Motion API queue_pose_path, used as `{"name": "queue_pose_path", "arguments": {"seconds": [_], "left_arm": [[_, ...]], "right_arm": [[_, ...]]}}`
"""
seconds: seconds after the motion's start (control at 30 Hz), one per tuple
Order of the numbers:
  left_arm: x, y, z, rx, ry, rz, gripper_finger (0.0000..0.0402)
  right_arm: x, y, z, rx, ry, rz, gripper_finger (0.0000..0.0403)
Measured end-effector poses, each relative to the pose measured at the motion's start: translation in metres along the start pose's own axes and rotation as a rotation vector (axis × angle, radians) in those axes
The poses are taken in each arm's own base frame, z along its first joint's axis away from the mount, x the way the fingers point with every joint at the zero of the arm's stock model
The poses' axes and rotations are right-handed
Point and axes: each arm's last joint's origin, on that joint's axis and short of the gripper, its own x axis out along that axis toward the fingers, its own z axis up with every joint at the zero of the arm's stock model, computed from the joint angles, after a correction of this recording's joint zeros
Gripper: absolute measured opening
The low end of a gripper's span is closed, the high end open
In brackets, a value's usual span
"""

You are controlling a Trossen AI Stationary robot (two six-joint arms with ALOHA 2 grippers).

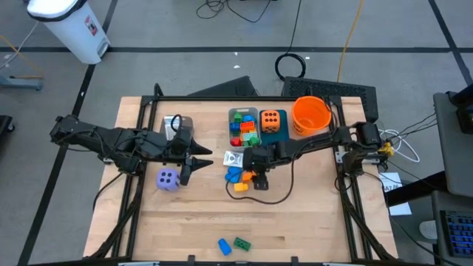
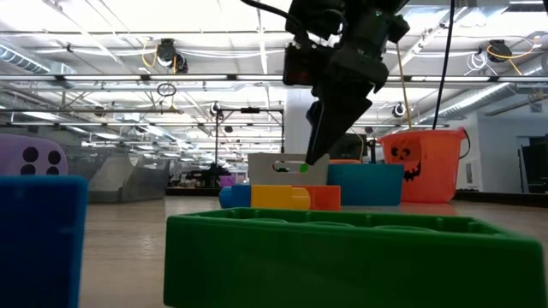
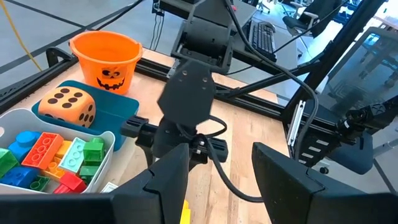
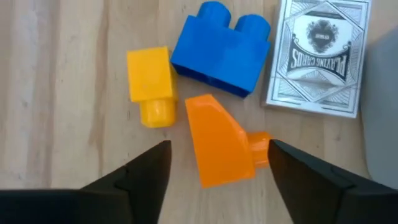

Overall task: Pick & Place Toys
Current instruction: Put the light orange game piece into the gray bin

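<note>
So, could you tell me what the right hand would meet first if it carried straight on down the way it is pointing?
Most likely the orange brick: the right hand hangs open above it, the brick lying between its fingers, with the yellow brick just off to one side.

Grey bin (image 3: 37, 118): cut off by the left wrist picture's edge; only part of its brick load shows.
Teal bin (image 2: 366, 184): low view shows one wall only; contents hidden.
Purple die (image 2: 32, 156): cut off at the low picture's edge, partly behind a blurred blue brick (image 2: 41, 239).
Green brick (image 2: 360, 261): blurred, fills the low foreground, hides the table behind it.
Card packet (image 4: 317, 56): cut by the right wrist picture's top edge; only "PLAYING CARDS" legible.
Left gripper (image 1: 194, 164): fingertips cut off in its wrist view.
Right gripper (image 1: 258, 177): fingertips too small to separate in the high view.
</note>
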Motion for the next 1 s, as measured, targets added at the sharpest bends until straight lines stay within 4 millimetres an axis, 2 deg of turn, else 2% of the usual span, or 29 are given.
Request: {"name": "queue_pose_path", "arguments": {"seconds": [0.2, 0.37, 0.5, 0.73, 0.87, 1.0], "left_arm": [[0.000, 0.000, 0.000, 0.000, 0.000, 0.000, 0.0184], [0.000, 0.000, 0.000, -0.001, -0.004, 0.008, 0.0184], [0.000, 0.001, 0.000, -0.003, -0.009, 0.017, 0.0184], [0.000, 0.001, 0.001, -0.004, -0.014, 0.023, 0.0184], [0.000, 0.001, 0.001, -0.005, -0.015, 0.022, 0.0184], [0.000, 0.001, 0.001, -0.005, -0.016, 0.023, 0.0184]], "right_arm": [[0.004, -0.007, 0.001, 0.000, -0.003, 0.062, 0.0320], [0.010, -0.007, 0.001, -0.052, -0.004, 0.061, 0.0352], [0.019, -0.008, -0.002, -0.069, 0.028, 0.059, 0.0356], [0.019, -0.011, 0.000, -0.103, 0.011, 0.048, 0.0357], [0.019, -0.019, 0.000, -0.090, 0.009, -0.002, 0.0357], [0.028, -0.027, -0.001, -0.066, 0.018, -0.002, 0.0357]]}}
